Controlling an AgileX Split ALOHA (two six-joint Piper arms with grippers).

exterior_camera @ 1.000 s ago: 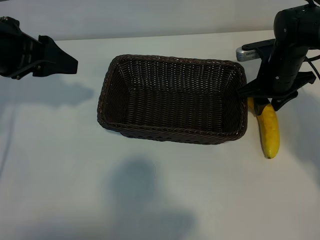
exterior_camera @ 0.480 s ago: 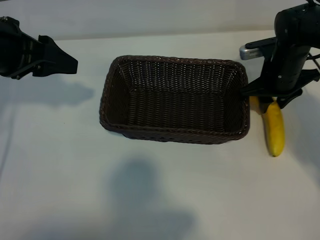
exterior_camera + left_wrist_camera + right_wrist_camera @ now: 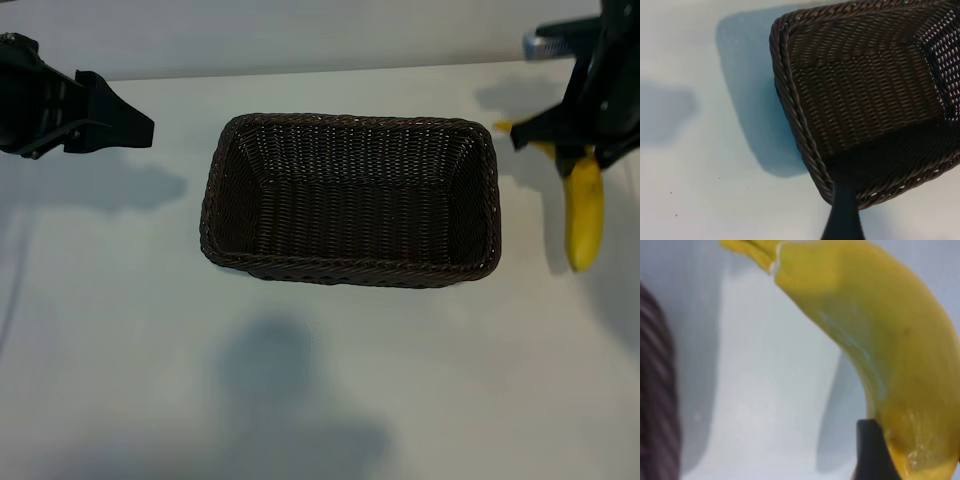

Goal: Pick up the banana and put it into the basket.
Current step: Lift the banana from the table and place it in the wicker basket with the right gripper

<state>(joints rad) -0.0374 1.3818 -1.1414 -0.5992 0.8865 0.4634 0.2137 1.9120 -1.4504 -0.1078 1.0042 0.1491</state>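
Observation:
In the exterior view the yellow banana point(image 3: 585, 215) hangs off the table at the right edge, stem end up. My right gripper point(image 3: 577, 150) is shut on its upper part. It hangs to the right of the dark brown wicker basket point(image 3: 350, 121), apart from it. The right wrist view shows the banana point(image 3: 880, 330) close up against one black finger point(image 3: 872, 450), with the basket's wall point(image 3: 655, 400) at the side. My left gripper point(image 3: 130, 120) is parked open at the far left, holding nothing. Its finger point(image 3: 842, 217) shows in front of the basket's corner point(image 3: 805, 130).
The white table point(image 3: 320, 380) lies around the basket with nothing else on it. A grey part of the right arm point(image 3: 555, 42) sticks out at the back right. Shadows fall on the table in front of the basket.
My right gripper has lifted the banana off the table and carried it right and toward the back. The basket has shifted slightly. The left arm has not moved.

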